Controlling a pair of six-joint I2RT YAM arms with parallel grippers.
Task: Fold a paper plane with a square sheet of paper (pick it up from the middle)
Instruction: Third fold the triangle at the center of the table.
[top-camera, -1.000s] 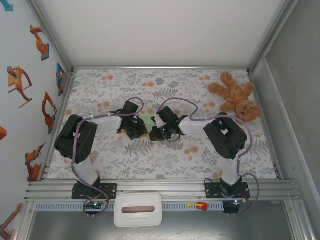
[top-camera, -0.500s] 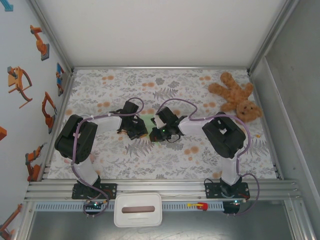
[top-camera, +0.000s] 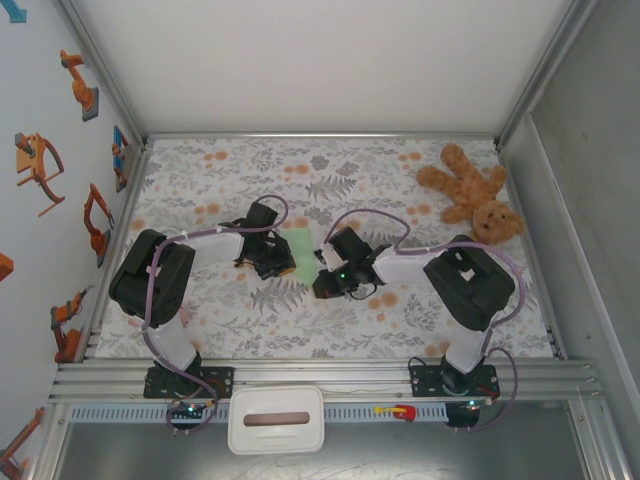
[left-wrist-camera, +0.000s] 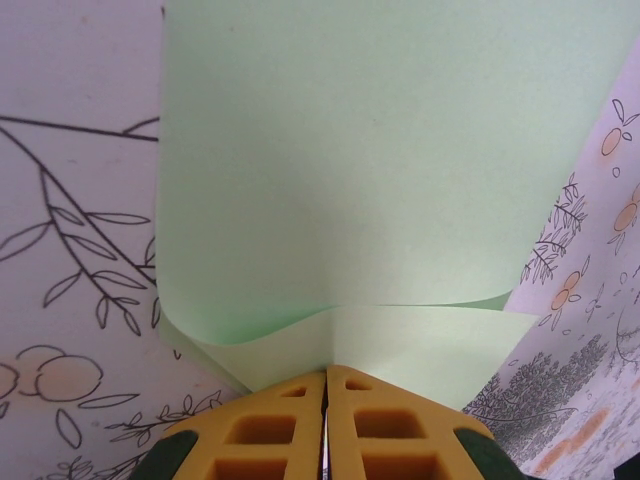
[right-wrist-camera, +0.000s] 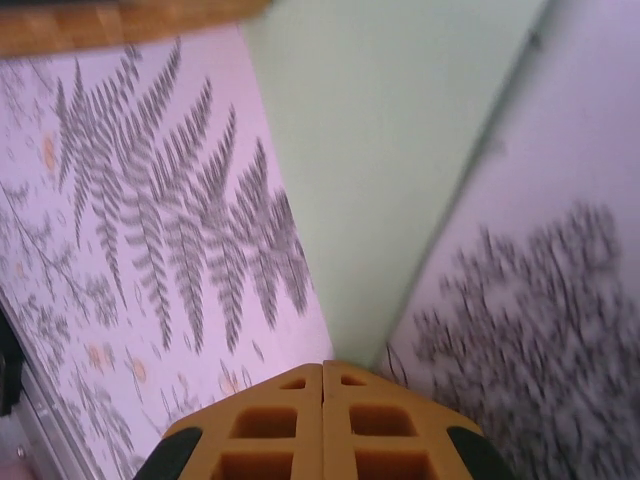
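My left claw (left-wrist-camera: 326, 378) has its yellow fingers pressed together on the near edge of the sheet of paper (left-wrist-camera: 380, 180). The paper curls up out of the tips in a soft roll, then spreads flat and pale green straight ahead of the claw. To either side of that claw lies the flowered table cover (left-wrist-camera: 70, 200).

My right claw (right-wrist-camera: 322, 368) is pressed tight too. A narrow end of the same sheet comes right up to its fingertips and widens away ahead. That view is blurred, and I cannot tell whether the paper is caught between the fingers.

From above, the two claws face each other with the sheet between them, the right one a little nearer the table's front edge. Well beyond the right claw, toward the far right corner, a brown teddy bear (top-camera: 472, 192) lies on the cover, apart from everything. Behind both claws, past the table's near edge, sits a white tub (top-camera: 276, 420).
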